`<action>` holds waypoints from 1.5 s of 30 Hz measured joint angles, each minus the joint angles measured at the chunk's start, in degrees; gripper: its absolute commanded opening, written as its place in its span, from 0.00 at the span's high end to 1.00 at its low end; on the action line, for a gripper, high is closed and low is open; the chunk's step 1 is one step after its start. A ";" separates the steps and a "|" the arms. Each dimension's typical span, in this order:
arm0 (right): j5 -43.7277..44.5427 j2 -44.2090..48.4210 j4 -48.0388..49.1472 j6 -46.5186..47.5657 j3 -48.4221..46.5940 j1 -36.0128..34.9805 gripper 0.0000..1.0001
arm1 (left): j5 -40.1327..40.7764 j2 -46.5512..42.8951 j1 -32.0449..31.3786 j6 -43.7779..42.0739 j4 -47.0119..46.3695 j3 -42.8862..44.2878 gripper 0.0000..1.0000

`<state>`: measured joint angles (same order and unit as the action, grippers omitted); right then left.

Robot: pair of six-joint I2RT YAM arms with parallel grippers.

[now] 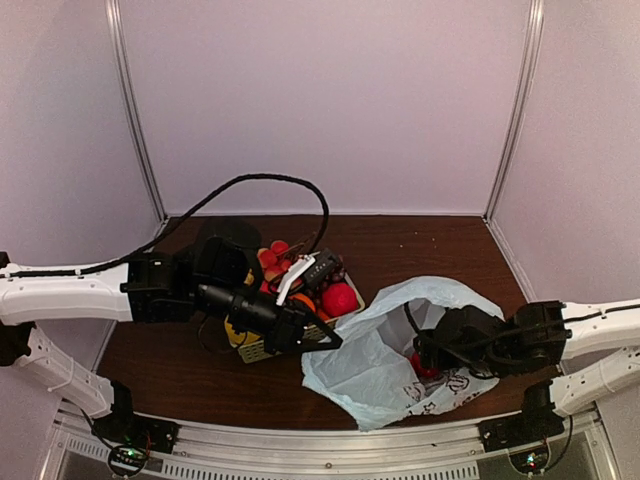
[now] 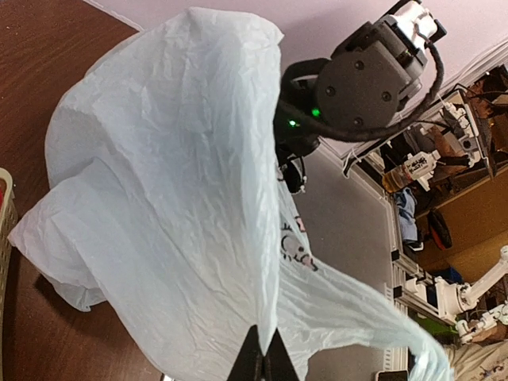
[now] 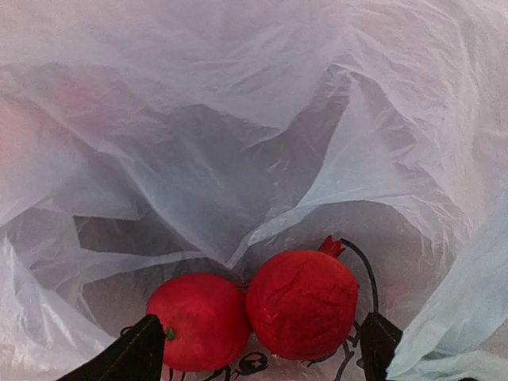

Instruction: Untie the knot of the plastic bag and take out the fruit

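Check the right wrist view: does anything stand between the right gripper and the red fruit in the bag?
Nothing visible does. The two red fruits lie bare just ahead of the open right gripper; the plastic bag hangs above and behind them.

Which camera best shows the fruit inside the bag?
Right wrist: two red fruits lie close and unobstructed inside the plastic bag. Top external shows only a small red glimpse of them; left wrist shows only the bag's outside, no fruit.
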<state>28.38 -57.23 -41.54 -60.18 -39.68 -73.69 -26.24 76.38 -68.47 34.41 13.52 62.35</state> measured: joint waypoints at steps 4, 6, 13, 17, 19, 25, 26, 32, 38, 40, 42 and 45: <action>-0.76 -3.26 4.04 3.91 1.84 4.98 0.07 | -0.22 0.00 0.00 0.00 0.02 -0.11 1.00; -1.68 -4.33 6.25 5.92 3.04 6.73 0.06 | -0.26 0.00 0.00 0.00 0.11 -0.11 1.00; -6.80 -8.76 15.56 12.46 6.14 12.26 0.05 | -0.33 0.00 0.00 0.04 0.13 -0.11 1.00; -8.76 -12.59 19.06 14.23 6.38 13.62 0.14 | -0.22 0.00 0.00 0.07 0.17 -0.11 1.00; -9.62 -13.66 20.76 14.73 7.06 13.77 0.24 | -0.07 0.00 0.00 0.09 0.17 -0.11 1.00; -11.65 -13.46 22.29 14.43 8.26 13.94 0.51 | 1.49 -0.11 -0.02 0.39 0.26 -0.13 1.00; -11.85 -12.44 21.86 14.49 8.28 13.94 0.52 | 2.05 -0.17 -0.02 0.42 0.28 -0.13 1.00; -11.82 -0.15 17.94 15.61 7.32 13.97 0.53 | 6.08 -0.04 -0.13 0.48 1.70 -0.09 1.00; -13.97 11.52 16.65 19.19 4.22 13.99 0.53 | 8.72 3.82 -0.17 0.44 2.60 3.58 1.00; -15.78 14.51 16.61 20.22 3.52 13.99 0.52 | 9.84 5.42 -0.17 0.44 2.49 5.09 1.00; -17.57 16.87 16.63 21.24 3.30 13.99 0.51 | 11.04 6.71 -0.17 0.44 2.36 6.21 1.00; -21.68 19.85 16.92 22.67 3.30 13.99 0.50 | 11.98 8.74 -0.17 0.48 1.86 7.96 1.00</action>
<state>6.70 -37.39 -24.62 -37.52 -36.38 -59.70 -14.26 85.12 -68.64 34.89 15.38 70.30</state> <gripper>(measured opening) 0.622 0.004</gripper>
